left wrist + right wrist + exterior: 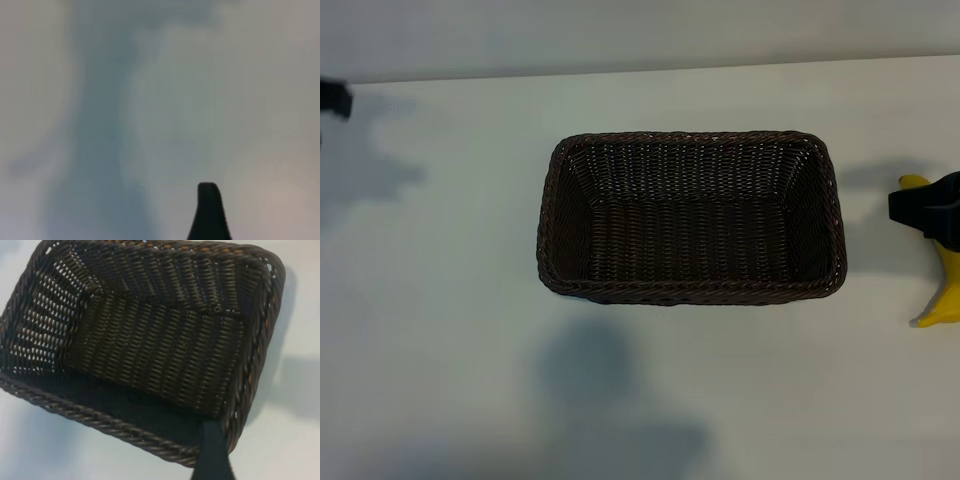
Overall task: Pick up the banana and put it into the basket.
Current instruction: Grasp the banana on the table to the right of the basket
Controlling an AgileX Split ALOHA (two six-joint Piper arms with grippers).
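We find the right tool [926, 212] at the counter's [440, 320] right edge, directly over the banana [942, 300], fingers spread well above it; it does not grip it. The banana's long axis crosses the basket's [690, 292] long side. The basket sits empty just leftward, open counter between. The left tool [334, 98], spread and empty, is moving, far off.

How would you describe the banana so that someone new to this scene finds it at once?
Start at the dark woven basket in the middle of the white table, then look to the table's right edge. There the banana lies outside the basket, partly covered by the right gripper. It is the only bright yellow, curved thing here.
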